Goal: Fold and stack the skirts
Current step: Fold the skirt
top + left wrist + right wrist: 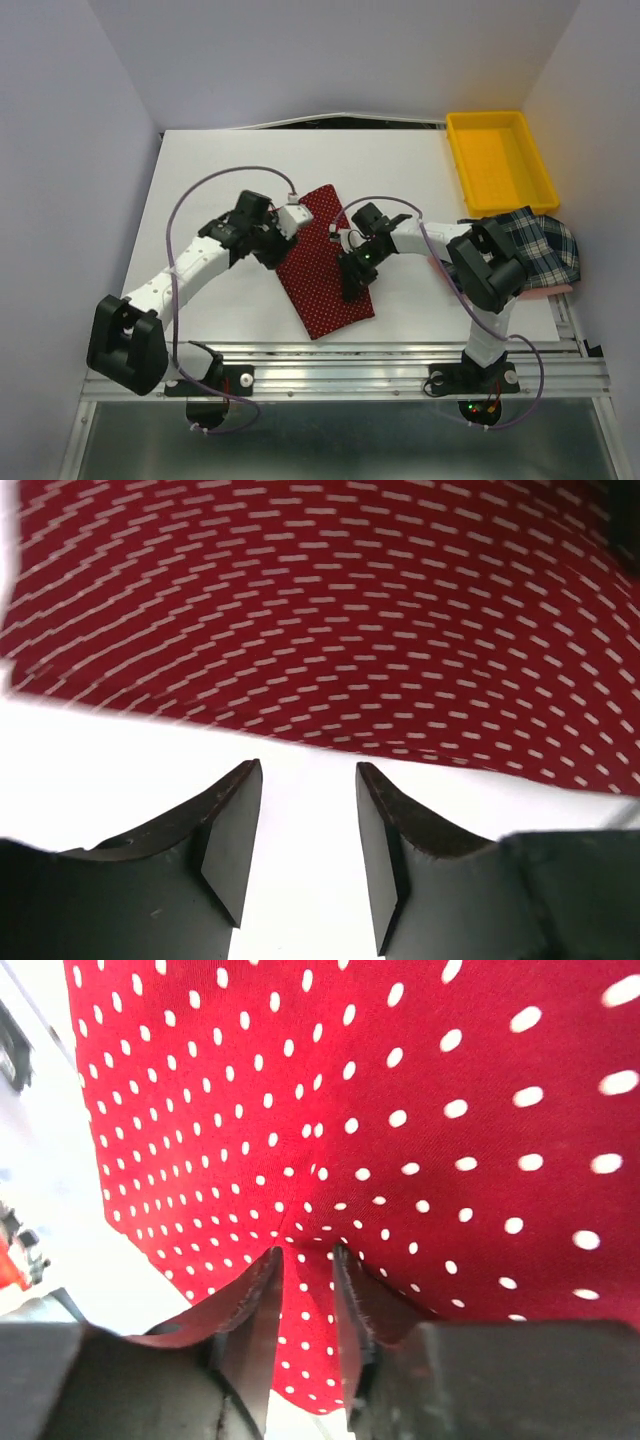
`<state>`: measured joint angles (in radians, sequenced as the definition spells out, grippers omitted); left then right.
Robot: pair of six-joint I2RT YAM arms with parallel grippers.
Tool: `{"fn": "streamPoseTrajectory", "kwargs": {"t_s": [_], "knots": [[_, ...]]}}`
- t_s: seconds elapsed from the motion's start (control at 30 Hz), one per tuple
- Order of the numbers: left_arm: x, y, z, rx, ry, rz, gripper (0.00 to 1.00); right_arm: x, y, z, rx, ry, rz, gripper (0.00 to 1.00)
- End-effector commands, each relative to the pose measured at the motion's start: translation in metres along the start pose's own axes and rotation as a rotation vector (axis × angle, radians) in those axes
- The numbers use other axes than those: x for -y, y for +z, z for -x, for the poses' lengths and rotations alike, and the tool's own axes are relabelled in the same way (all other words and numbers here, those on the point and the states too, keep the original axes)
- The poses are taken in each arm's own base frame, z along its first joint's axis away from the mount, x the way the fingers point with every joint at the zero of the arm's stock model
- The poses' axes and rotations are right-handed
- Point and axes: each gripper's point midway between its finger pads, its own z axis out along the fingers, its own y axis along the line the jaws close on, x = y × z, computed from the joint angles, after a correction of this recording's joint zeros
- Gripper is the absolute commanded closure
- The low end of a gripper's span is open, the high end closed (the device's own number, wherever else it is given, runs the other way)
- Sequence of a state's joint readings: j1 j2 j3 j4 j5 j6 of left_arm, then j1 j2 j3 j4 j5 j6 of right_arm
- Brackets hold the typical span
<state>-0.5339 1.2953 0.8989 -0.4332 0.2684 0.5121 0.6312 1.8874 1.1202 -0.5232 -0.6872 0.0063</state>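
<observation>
The dark red skirt with tiny white dots lies folded into a long strip on the white table, running from the middle toward the front edge. My left gripper hovers at its upper left edge, over bare table. In the left wrist view that gripper is open and holds nothing, with the red skirt just beyond its tips. My right gripper sits on the skirt's right side. In the right wrist view it is slightly open, its fingertips at the red skirt. The plaid skirt lies bunched at the far right.
A yellow plastic tray stands at the back right corner. The right arm's elbow rises beside the plaid skirt, and a pink edge shows under that cloth. The table's metal front rail runs along the near edge.
</observation>
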Motion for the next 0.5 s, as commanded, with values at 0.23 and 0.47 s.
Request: {"fn": "streamPoseTrajectory", "kwargs": {"t_s": [0.23,0.47], "knots": [[-0.077,0.016,0.016,0.061,-0.523,-0.046,0.57,-0.047,-0.064,0.117,0.291,-0.214,-0.014,0.62],[-0.094,0.057,0.004,-0.034,-0.592,-0.068,0.65,-0.001,-0.046,0.135,0.267,-0.255,-0.078,0.66]]}}
